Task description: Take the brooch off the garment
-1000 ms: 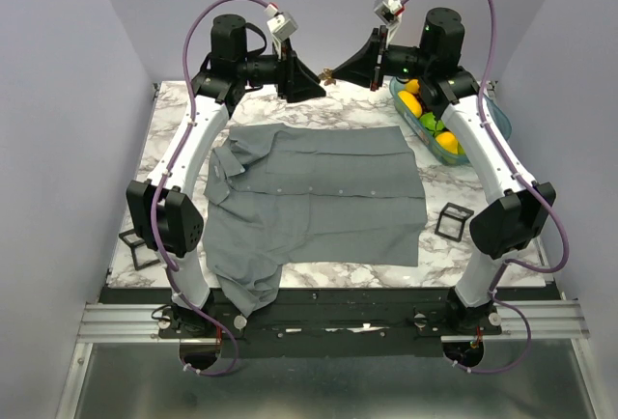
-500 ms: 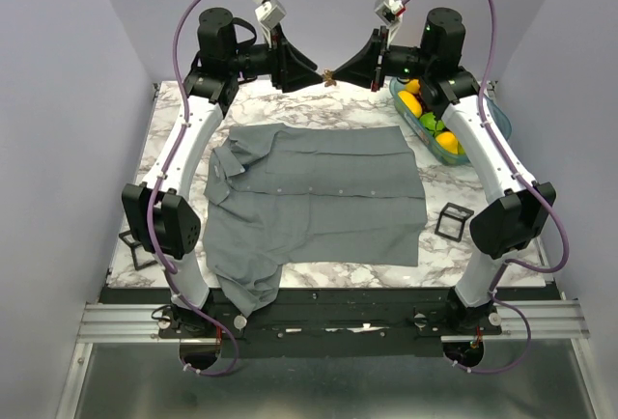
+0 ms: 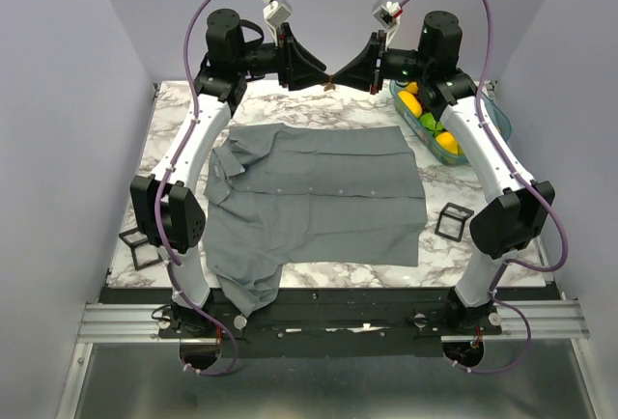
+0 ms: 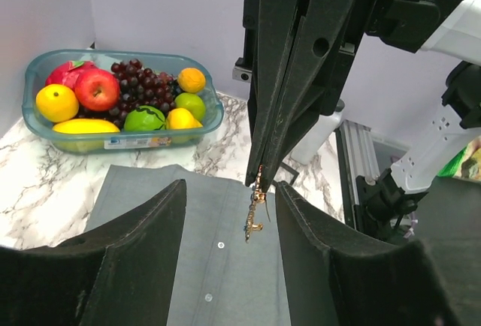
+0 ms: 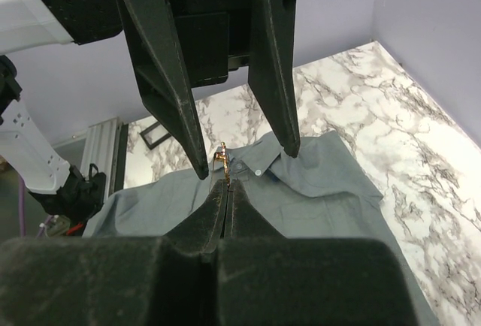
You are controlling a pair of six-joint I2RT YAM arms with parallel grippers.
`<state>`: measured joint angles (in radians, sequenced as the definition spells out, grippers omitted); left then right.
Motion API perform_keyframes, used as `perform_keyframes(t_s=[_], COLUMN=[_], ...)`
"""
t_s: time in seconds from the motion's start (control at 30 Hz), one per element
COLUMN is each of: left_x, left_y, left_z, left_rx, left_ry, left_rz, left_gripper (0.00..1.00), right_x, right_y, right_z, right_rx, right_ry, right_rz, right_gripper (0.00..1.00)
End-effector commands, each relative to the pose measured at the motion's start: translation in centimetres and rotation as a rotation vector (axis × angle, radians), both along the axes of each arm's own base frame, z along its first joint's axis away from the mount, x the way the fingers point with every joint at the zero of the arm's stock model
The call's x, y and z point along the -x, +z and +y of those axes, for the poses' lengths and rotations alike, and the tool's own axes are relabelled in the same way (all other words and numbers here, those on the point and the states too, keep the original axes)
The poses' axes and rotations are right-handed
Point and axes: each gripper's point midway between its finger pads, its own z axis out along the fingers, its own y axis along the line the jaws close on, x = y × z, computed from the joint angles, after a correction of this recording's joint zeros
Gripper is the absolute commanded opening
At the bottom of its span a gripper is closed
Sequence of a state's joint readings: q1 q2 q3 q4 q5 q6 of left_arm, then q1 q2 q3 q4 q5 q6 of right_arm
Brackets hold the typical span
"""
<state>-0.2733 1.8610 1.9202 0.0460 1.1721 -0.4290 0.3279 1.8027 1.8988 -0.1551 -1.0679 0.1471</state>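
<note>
Raised above the far end of the surface [image 3: 367, 110], the right tool [image 5: 225, 185] is pinched fully closed on the brooch [image 5: 222, 158], a small gold-coloured piece jutting straight out beyond its tips. The left tool [image 4: 229, 188] faces it tip to tip, spread wide and empty, with one finger either side of the brooch and neither seeming to touch it. The brooch's long axis runs in line with the right tool's fingers, pointing into the left tool's gap. The garment [image 3: 319, 197] lies flat well below both tools, with the brooch clear of it. Any handover would likely need the left tool to close across that axis.
</note>
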Motion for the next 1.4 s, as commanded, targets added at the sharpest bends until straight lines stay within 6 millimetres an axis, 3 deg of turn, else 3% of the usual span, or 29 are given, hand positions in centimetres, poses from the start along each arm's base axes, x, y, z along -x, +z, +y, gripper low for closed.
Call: perform_keyframes(t_s=[0.0,0.2,0.57,0.77,0.97,1.07,1.1,1.2,1.37], left_x=[0.6,-0.1,-0.9,-2.5,-1.4,0.0,-0.2,1.7,0.8], left_y=[-0.3,-1.2,-2.5,-2.5,1.0,2.8,3.7,6.8,4.3], left_z=[-0.1,0.3,-0.1,1.3,3.4,3.2,2.7,1.8,1.8], left_rx=[-0.044,-0.104,-0.195,-0.286,-0.243,-0.188,-0.109,0.036,-0.025], left_ry=[-0.008,0.038,0.094,0.210,0.188,0.162,0.174,0.109,0.120], left_rz=[-0.028,-0.113,-0.224,-0.338,-0.338,-0.323,-0.226,-0.168,-0.173], left_gripper=[0.54,0.43,0.38,0.36,0.54,0.64,0.72,0.76,0.75], right_x=[0.1,0.2,0.8,0.6,0.1,0.0,0.0,-0.4,-0.3], right_y=[0.2,0.1,0.2,0.1,-0.7,-0.6,-0.7,-0.8,-0.5], right_z=[0.0,0.1,0.3,0.2,0.1,0.0,0.1,0.3,0.3], right_rx=[-0.016,-0.023,-0.034,-0.032,-0.022,-0.023,-0.023,-0.022,-0.025], right_ry=[0.011,0.022,0.054,0.048,0.029,0.031,0.034,0.032,0.035], right_rz=[0.013,0.030,0.051,0.046,0.059,0.057,0.057,0.059,0.047], right_gripper=[0.01,0.01,0.01,0.01,0.01,0.01,0.01,0.01,0.01])
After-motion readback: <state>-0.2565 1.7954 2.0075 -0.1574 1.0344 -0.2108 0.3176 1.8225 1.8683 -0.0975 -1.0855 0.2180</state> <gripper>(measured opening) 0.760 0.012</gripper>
